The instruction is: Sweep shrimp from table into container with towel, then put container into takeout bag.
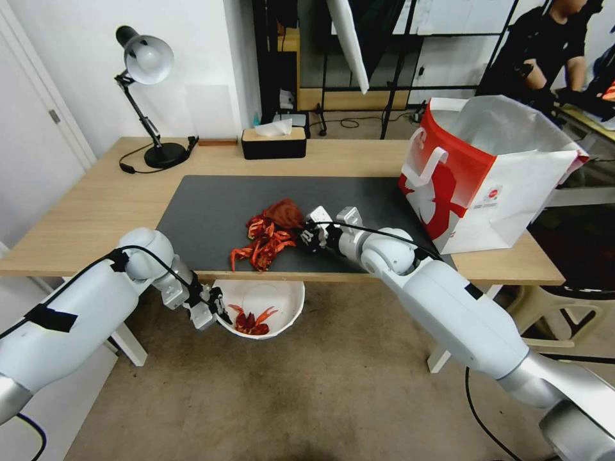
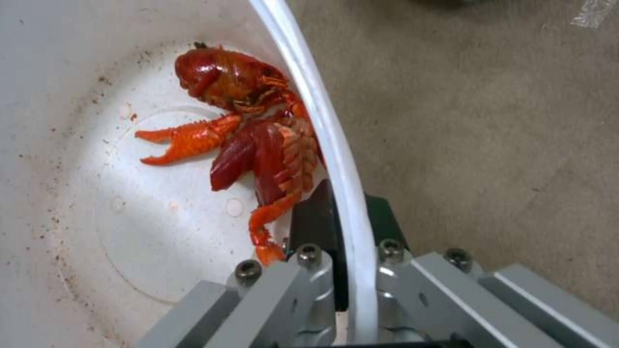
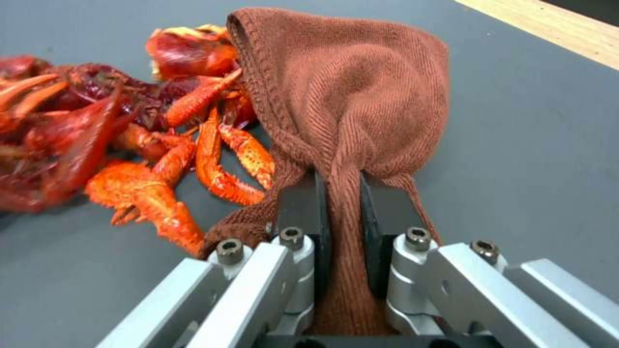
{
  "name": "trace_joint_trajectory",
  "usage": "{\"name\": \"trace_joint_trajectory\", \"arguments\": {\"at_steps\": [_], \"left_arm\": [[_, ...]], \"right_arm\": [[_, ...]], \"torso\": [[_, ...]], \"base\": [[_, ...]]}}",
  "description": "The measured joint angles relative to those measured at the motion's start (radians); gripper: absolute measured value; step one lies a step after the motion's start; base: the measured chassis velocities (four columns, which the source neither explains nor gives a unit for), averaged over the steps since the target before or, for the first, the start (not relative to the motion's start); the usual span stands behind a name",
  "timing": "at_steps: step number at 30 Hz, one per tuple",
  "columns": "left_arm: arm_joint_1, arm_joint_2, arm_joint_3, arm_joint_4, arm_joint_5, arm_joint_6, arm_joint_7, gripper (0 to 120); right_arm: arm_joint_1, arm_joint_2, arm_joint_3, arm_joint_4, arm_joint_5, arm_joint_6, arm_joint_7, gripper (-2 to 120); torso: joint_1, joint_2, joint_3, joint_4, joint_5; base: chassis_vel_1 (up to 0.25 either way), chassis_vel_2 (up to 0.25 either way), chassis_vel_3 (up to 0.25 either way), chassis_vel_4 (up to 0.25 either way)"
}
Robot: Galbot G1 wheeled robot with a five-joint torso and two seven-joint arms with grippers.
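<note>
**Towel against the heap, bowl waiting under the table edge**

From where I stand, the right gripper point(image 3: 340, 203) has its fingers pinched tight on the towel point(image 3: 361, 96), a fold of the rust-brown cloth squeezed between the black pads. The towel sits bunched on the dark mat point(image 1: 211, 211), pressed up against the far right side of the shrimp point(image 1: 266, 240), which lie in a loose red-orange heap near the front edge of the table point(image 1: 96, 205).

Just below that edge, the left gripper point(image 2: 342, 227) clamps the rim of the container point(image 2: 322, 121), one finger inside the wall and one outside, holding the white bowl under the heap. A few shrimp pieces already lie in its bottom, against the wall near the gripper.

The takeout bag point(image 1: 487, 179) stands open at the table's right end, well apart from the heap.
</note>
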Motion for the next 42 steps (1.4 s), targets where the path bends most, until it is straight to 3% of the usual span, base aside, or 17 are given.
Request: {"name": "trace_joint_trajectory", "arguments": {"at_steps": [42], "left_arm": [[0.006,0.047,-0.022,0.002,-0.012,-0.009,0.002,0]], "right_arm": [[-0.046,-0.046,-0.024,0.113,0.011,0.000,-0.023,8]], "torso": [[0.000,0.000,0.000,0.0000,0.0000]], "base": [[0.000,0.000,0.000,0.000]]}}
